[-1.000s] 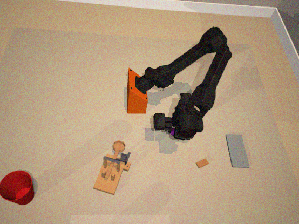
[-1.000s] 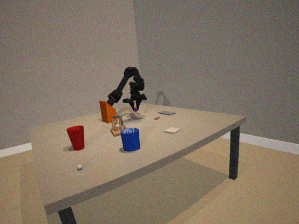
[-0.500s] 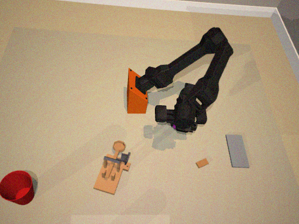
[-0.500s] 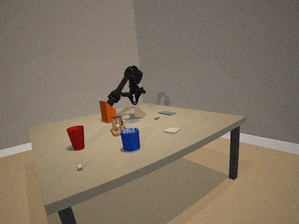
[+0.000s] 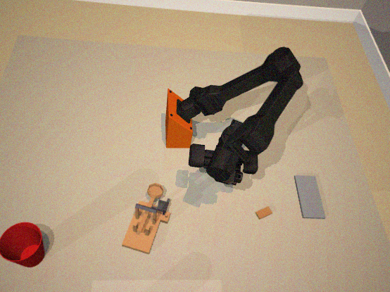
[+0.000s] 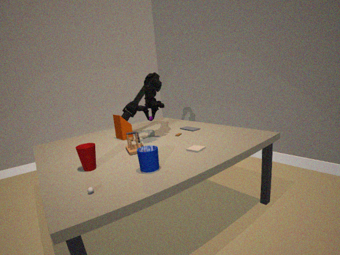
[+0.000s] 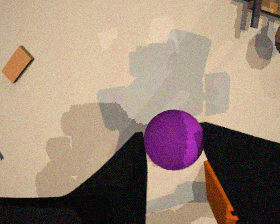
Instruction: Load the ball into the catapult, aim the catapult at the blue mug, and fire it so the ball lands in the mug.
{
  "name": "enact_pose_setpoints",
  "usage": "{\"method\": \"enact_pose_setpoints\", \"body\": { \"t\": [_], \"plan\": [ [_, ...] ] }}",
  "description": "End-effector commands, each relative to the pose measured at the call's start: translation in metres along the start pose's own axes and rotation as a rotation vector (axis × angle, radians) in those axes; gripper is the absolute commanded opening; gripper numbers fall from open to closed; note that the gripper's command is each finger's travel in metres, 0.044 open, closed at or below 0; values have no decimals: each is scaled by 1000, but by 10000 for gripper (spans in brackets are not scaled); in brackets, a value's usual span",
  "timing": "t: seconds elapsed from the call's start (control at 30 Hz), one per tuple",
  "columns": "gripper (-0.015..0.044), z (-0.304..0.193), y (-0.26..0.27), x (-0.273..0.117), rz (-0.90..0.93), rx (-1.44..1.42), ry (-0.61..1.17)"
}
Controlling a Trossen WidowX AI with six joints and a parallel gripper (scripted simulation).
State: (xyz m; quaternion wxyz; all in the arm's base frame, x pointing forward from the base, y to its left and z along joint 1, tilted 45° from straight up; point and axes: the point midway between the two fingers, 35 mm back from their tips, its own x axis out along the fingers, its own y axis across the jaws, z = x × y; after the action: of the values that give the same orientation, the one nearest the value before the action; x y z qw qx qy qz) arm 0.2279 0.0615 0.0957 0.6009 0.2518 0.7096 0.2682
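My gripper [image 6: 151, 117] [image 7: 171, 135] is shut on the purple ball [image 6: 151, 119] [image 7: 175, 145], which sits between the fingertips well above the table. In the top view the ball is hidden under the arm. The wooden catapult [image 5: 137, 243] [image 6: 134, 150] stands on the table; in the top view it is below and left of my gripper, its round cup [image 5: 155, 191] empty and pointing toward the arm's side. Only a corner of it shows at the wrist view's top right. The blue mug [image 6: 148, 161] stands upright in front of the catapult in the exterior view; the top view does not show it.
A red cup [image 5: 24, 241] [image 6: 87, 158] stands left of the catapult. An orange wedge block [image 5: 178, 136] [image 6: 120, 130] is at the arm's base. A small orange tile [image 5: 264, 212] [image 6: 178, 134] [image 7: 18, 64], a grey plate [image 5: 310, 197] [image 6: 189, 128], a pale square [image 6: 196, 148] and a white ball [image 6: 90, 190] lie about.
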Motion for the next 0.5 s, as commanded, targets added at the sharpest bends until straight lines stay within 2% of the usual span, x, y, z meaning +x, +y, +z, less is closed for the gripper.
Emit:
{"method": "enact_pose_setpoints", "body": {
  "t": [0.0,0.47],
  "plan": [
    [0,9,-12,-2,-8,14,15],
    [0,34,-58,2,-8,77,88]
  ]
}}
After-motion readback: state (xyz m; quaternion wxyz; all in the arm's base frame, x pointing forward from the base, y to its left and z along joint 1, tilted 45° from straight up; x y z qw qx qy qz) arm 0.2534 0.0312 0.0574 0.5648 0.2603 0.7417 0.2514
